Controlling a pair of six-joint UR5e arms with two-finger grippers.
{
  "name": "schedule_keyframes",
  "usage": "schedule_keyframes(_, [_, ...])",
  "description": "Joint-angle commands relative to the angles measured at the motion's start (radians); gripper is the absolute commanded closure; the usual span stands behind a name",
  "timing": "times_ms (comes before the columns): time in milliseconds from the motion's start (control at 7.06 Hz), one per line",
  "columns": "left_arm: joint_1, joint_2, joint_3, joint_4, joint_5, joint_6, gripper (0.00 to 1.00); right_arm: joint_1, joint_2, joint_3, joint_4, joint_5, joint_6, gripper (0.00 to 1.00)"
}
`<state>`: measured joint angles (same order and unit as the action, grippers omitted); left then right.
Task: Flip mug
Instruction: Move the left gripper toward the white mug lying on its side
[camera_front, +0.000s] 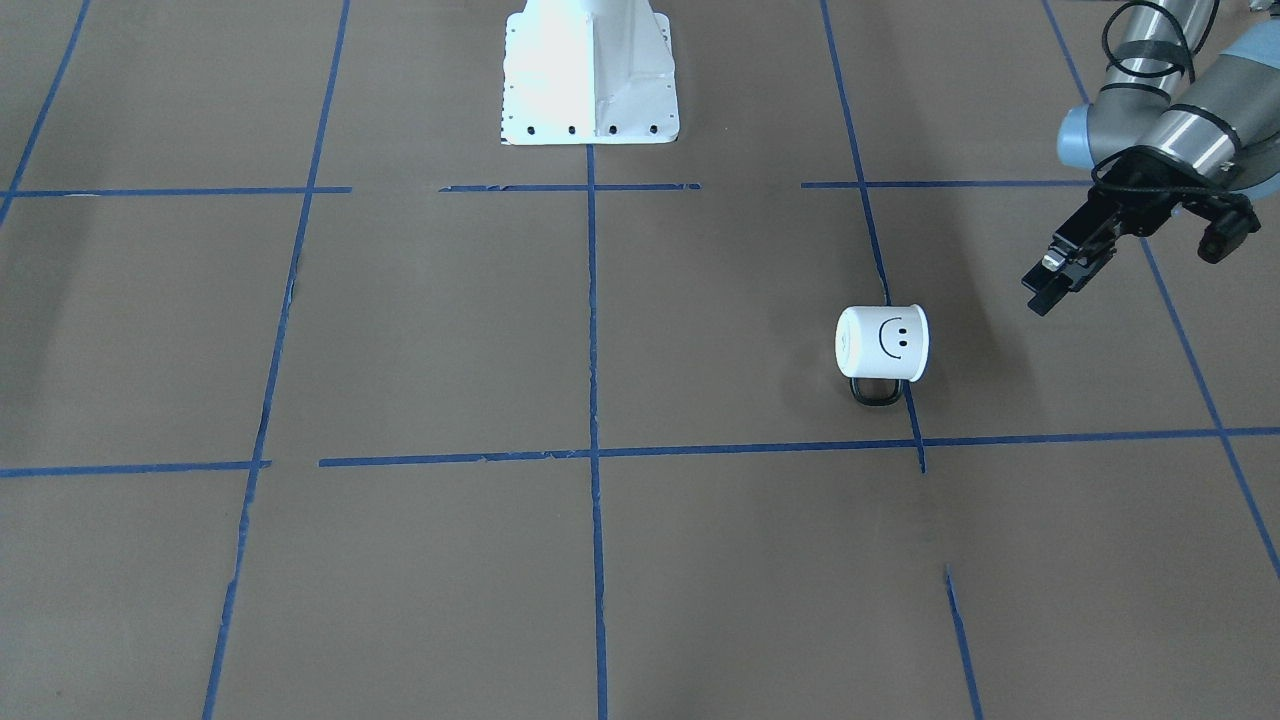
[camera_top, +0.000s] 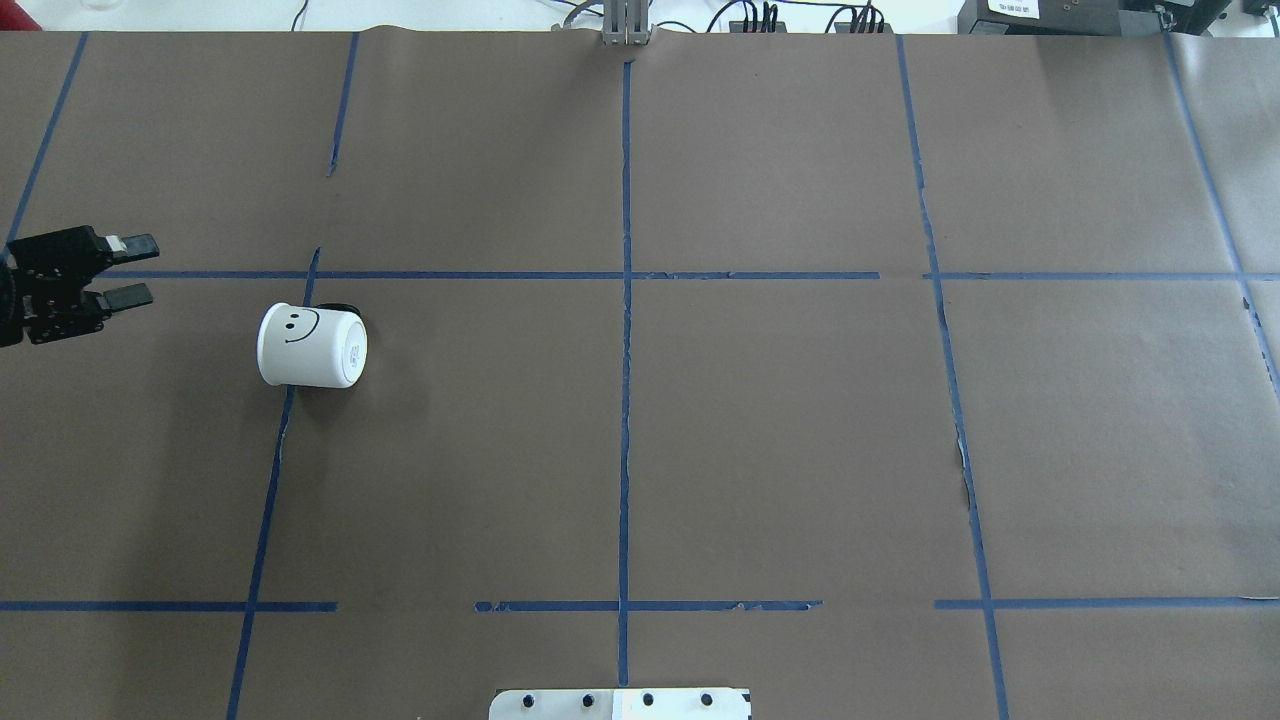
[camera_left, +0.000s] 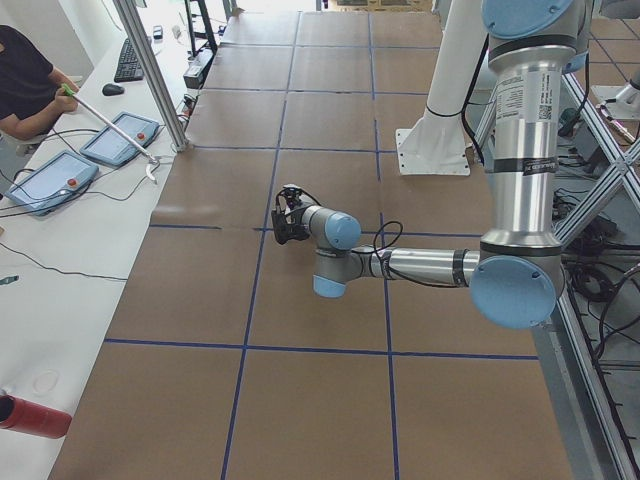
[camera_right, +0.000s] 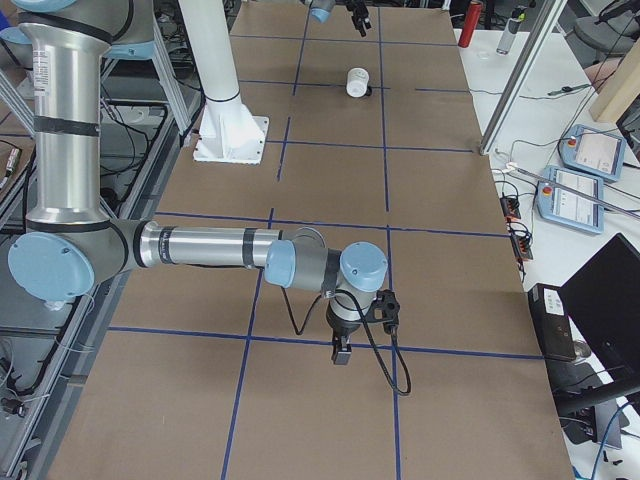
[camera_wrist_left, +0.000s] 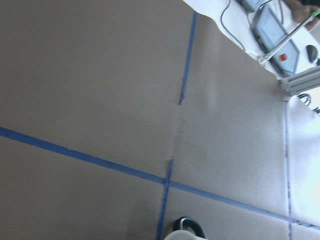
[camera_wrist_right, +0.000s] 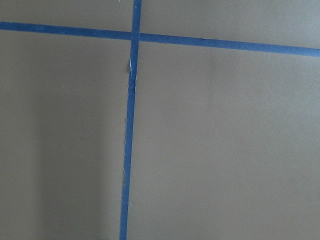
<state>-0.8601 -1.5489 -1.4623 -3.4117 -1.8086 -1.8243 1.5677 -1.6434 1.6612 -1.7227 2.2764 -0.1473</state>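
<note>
The white smiley mug (camera_top: 312, 346) lay on its side, so the left gripper (camera_top: 147, 268) hovered nearby, jaws apart, seemingly lining up a grasp.

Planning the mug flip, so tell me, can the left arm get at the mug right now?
Probably yes. The left gripper hangs open near the mug, which lies on its side, with only bare brown paper between them.

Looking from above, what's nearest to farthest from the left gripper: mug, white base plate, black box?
1. mug, just to the view's right of the left gripper.
2. white base plate, bottom middle edge.
3. black box, top right corner.
</note>
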Motion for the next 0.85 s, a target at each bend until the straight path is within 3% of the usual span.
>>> schedule_keyframes(0, [0.117, -0.106, 0.191, -0.255, 0.085, -0.004, 0.0, 0.0, 0.0, 0.0, 0.0, 0.0, 0.0, 0.0])
schedule_keyframes(142, [0.116, -0.131, 0.212, -0.255, -0.063, 0.034, 0.0, 0.0, 0.0, 0.0, 0.0, 0.0, 0.0, 0.0])
schedule_keyframes(283, [0.108, -0.138, 0.246, -0.255, -0.089, 0.139, 0.0, 0.0, 0.0, -0.001, 0.0, 0.0, 0.0, 0.0])
schedule_keyframes(708, [0.075, -0.196, 0.319, -0.256, -0.092, 0.151, 0.0, 0.0, 0.0, 0.0, 0.0, 0.0, 0.0, 0.0])
